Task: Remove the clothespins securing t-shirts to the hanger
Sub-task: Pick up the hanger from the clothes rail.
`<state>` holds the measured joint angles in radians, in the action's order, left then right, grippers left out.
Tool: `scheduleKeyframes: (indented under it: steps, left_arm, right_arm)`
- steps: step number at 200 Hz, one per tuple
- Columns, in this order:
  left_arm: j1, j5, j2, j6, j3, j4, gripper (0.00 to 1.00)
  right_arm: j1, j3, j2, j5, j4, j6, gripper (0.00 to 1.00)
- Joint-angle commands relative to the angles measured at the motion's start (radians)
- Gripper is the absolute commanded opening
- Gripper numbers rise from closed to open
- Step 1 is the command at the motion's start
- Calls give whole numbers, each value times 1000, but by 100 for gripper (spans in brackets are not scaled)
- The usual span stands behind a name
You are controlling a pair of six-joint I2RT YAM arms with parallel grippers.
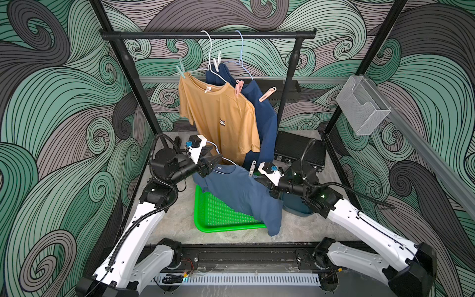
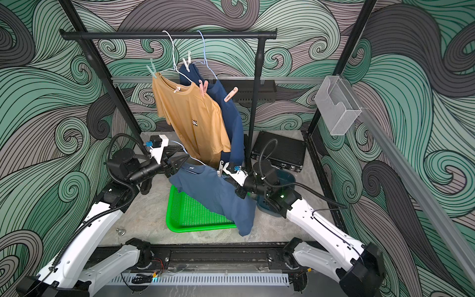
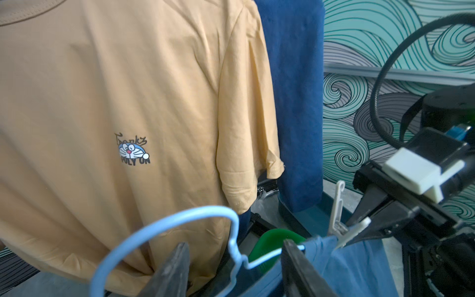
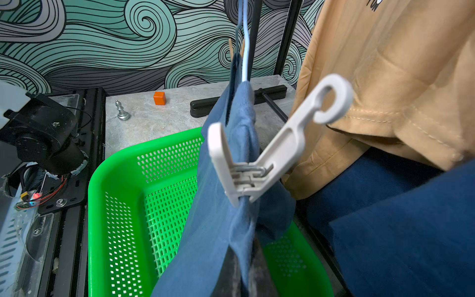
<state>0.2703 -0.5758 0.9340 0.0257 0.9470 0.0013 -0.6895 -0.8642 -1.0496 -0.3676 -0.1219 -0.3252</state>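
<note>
Clothespin [image 4: 259, 164] clipped on blue tee [image 4: 218, 231] just beyond right gripper [image 4: 248, 257]

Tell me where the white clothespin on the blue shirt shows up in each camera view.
In a top view: white clothespin just right of centre, on the blue shirt shoulder.
In a top view: white clothespin just left of centre.
Left wrist: white clothespin standing up from the shirt's edge, near the navy shirt.
Right wrist: white clothespin close up, mid-picture, clamped on the shirt.
Shared landmark: green tray below the shirt.
</note>
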Motion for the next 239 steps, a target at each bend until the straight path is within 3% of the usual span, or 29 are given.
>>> scheduleKeyframes:
  steps: [1, 110, 128, 170, 174, 181, 186, 216, 239]
  left_arm:
    - [12, 2, 13, -60, 9, 69, 54]
    - [69, 87, 37, -64, -1, 71, 23]
    - [70, 100, 37, -68, 5, 67, 0]
    - [70, 124, 31, -79, 20, 46, 0]
    - [70, 126, 30, -78, 21, 41, 0]
    - [70, 130, 28, -77, 22, 38, 0]
    - [70, 136, 27, -77, 24, 36, 0]
    - [70, 146, 27, -78, 32, 31, 0]
    - [71, 139, 22, -70, 33, 30, 0]
  right_arm:
    - [6, -19, -4, -19, 67, 8, 0]
    - [3, -16, 2, -11, 77, 6, 0]
    - [3, -12, 2, -7, 76, 3, 0]
    - [3, 5, 15, 18, 90, -16, 0]
    - [4, 7, 19, 22, 90, -19, 7]
    - [4, 11, 26, 25, 87, -28, 42]
    - [4, 12, 30, 28, 81, -35, 54]
    - [4, 22, 56, 51, 46, -44, 95]
    - [5, 21, 78, 61, 17, -48, 99]
